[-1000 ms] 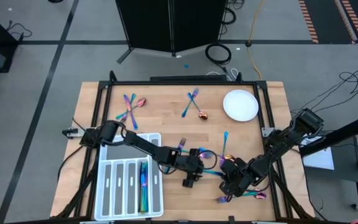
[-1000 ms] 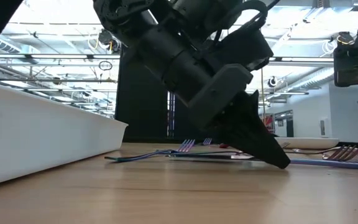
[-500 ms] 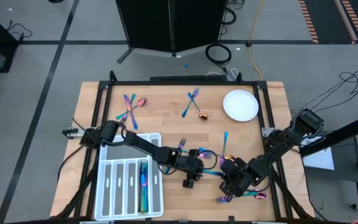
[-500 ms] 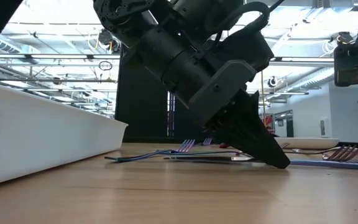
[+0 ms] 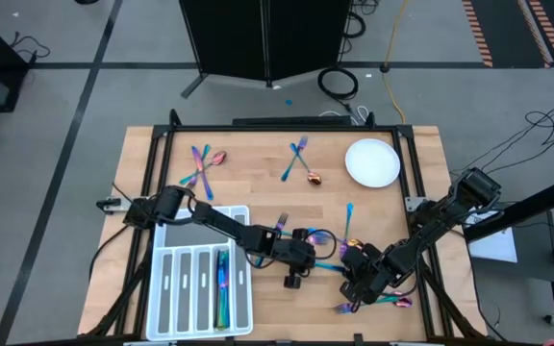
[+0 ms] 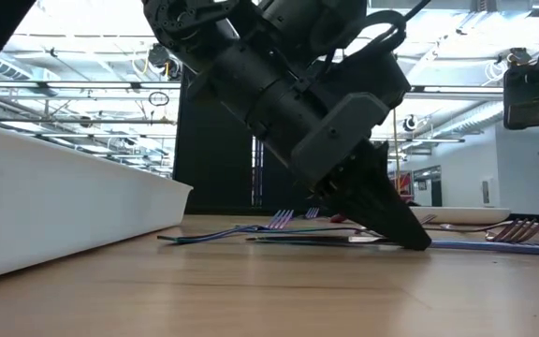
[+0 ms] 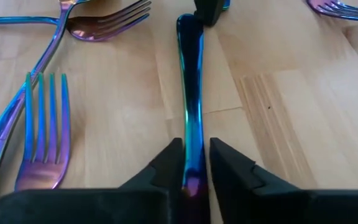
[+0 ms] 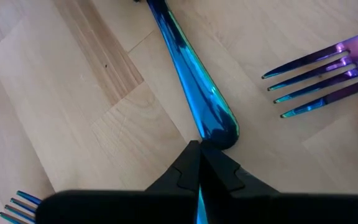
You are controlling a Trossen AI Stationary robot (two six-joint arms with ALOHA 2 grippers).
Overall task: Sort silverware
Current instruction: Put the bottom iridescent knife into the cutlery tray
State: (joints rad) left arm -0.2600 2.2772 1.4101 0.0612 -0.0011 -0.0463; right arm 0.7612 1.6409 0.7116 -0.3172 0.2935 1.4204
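Observation:
A slim blue-teal piece of silverware [image 7: 189, 81] lies flat on the wooden table between my two grippers. My left gripper [image 7: 191, 168] sits around the middle of it, low over the wood [image 6: 417, 241], its fingers close against both sides. My right gripper [image 8: 199, 149] is shut at the piece's rounded end [image 8: 219, 132]. In the high view the grippers meet near the table's front middle, the left [image 5: 308, 255] and the right [image 5: 354, 261]. Which kind of silverware this piece is, I cannot tell. My left gripper pinches the piece's slim shaft [image 7: 192, 146] between its two fingers [image 7: 169, 163], one on each long side. The fingers slant down from the table's left and lie along the piece, which rests flat on the wood. My right gripper touches the rounded end [image 8: 224, 138] with its shut fingertips [image 8: 191, 160], slanting down from the table's right. That end lies on the table.
A white compartmented tray [image 5: 176, 288] at the front left holds some silverware [image 5: 222, 284]. Loose forks lie beside the held piece [image 7: 42, 130], [image 7: 107, 23], [image 8: 325, 74]. More silverware lies at the far left [image 5: 200, 165] and far middle [image 5: 299, 159]. A white plate [image 5: 371, 161] stands far right.
My left gripper has sunk slightly toward the table and its fingers have drawn together onto the blue-teal piece. The piece has stayed flat on the wood, and my right gripper has kept still on its rounded end.

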